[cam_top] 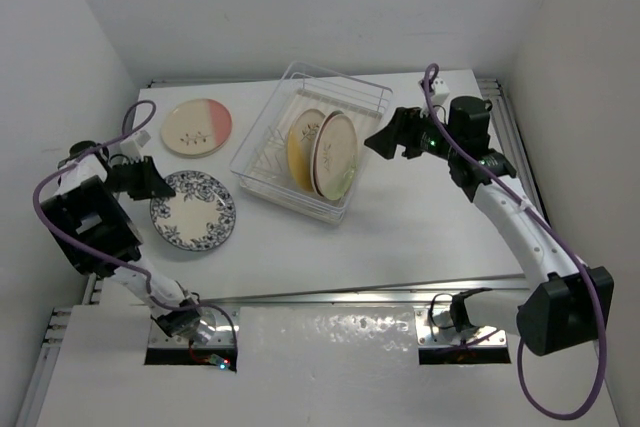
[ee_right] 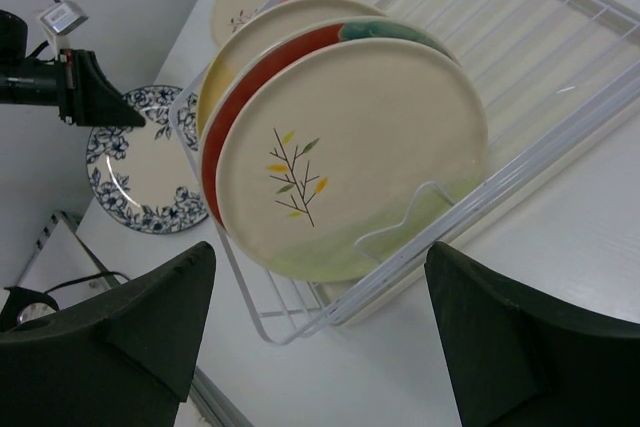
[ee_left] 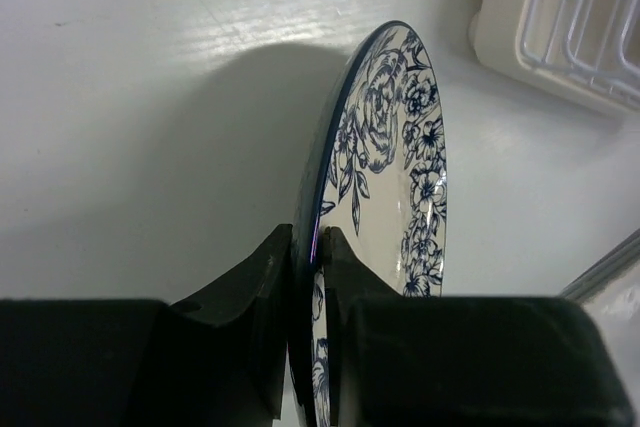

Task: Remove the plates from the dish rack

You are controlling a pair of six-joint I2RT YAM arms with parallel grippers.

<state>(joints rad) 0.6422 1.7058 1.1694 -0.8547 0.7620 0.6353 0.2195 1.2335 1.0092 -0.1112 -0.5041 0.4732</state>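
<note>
The dish rack (cam_top: 343,83) stands mid-table with three plates upright in it: a cream sprig plate (ee_right: 350,157) in front, the red-and-teal plate (ee_right: 300,45) behind it, and a yellowish plate (ee_right: 262,29) at the back. My right gripper (ee_right: 318,252) is open and empty, just outside the rack's right wall (ee_right: 560,137) and facing the front plate. My left gripper (ee_left: 309,237) is shut on the rim of the blue-and-white plate (ee_left: 390,167) (cam_top: 193,210), which is tilted, its gripped rim raised off the table, left of the rack. I cannot tell whether it touches the table.
A cream plate with a pink side (cam_top: 196,127) lies flat at the far left, behind the blue-and-white one. A corner of the rack (ee_left: 560,27) is close to the held plate. White walls enclose the table on three sides.
</note>
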